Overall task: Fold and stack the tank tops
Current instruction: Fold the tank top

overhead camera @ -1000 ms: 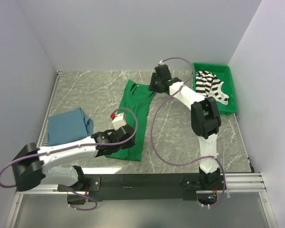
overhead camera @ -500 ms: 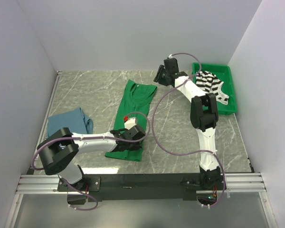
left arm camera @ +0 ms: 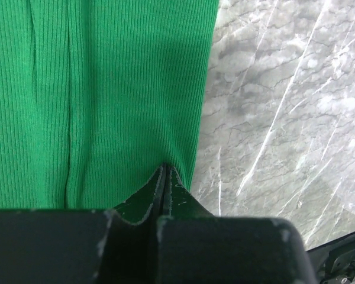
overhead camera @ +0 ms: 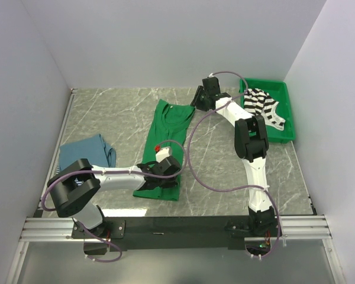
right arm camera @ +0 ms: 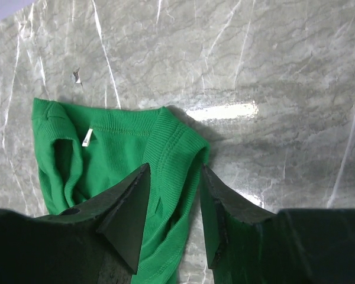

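The green tank top (overhead camera: 165, 139) lies flat and lengthwise mid-table, neck at the far end. My left gripper (overhead camera: 169, 168) sits low on its near right part. In the left wrist view the jaws (left arm camera: 164, 170) are shut, pinching the ribbed green cloth (left arm camera: 106, 89) close to its right edge. My right gripper (overhead camera: 197, 102) is at the top's far right shoulder. In the right wrist view it (right arm camera: 174, 183) is open, its jaws either side of the green strap (right arm camera: 177, 148). The black-and-white striped top (overhead camera: 261, 105) lies in the bin. A blue top (overhead camera: 86, 152) lies at the left.
The rigid green bin (overhead camera: 289, 121) stands at the far right by the wall. A bit of striped cloth (overhead camera: 60, 173) shows under the blue top. Bare marble table (overhead camera: 219, 171) lies between the green top and the right arm. Walls close the left, back and right.
My left arm has swung in and its gripper has settled lower on the green top's near right part. My right gripper came down toward the strap.
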Robot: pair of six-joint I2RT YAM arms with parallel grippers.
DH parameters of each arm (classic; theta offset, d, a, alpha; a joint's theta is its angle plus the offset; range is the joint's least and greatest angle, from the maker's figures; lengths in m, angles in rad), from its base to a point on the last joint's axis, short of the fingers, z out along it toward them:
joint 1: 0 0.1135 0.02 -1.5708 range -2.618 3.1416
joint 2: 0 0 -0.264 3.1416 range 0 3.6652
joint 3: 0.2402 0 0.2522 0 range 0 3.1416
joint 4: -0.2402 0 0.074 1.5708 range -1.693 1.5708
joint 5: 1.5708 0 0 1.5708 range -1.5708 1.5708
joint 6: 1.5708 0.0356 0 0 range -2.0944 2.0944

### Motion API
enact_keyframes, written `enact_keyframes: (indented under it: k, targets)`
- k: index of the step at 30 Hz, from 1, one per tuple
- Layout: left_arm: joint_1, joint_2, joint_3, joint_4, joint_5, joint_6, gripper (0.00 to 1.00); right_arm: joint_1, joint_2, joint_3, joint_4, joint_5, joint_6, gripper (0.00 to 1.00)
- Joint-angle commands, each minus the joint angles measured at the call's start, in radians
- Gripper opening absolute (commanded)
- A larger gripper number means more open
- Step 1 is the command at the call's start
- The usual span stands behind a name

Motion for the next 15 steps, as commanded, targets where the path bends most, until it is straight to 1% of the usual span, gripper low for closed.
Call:
enact_keyframes:
  k: [1,13,15]
  targets:
    - [0.001,0.007,-0.038,-0.040,0.036,0.019,0.01,-0.006,0.003,-0.004,0.043,0.009,0.012,0.46]
    - [0.001,-0.005,-0.038,-0.054,0.040,0.031,0.01,0.006,0.029,-0.017,0.032,0.018,0.028,0.47]
    - [-0.001,-0.006,-0.036,-0.058,0.039,0.031,0.01,0.006,0.032,-0.017,0.023,0.021,0.035,0.45]
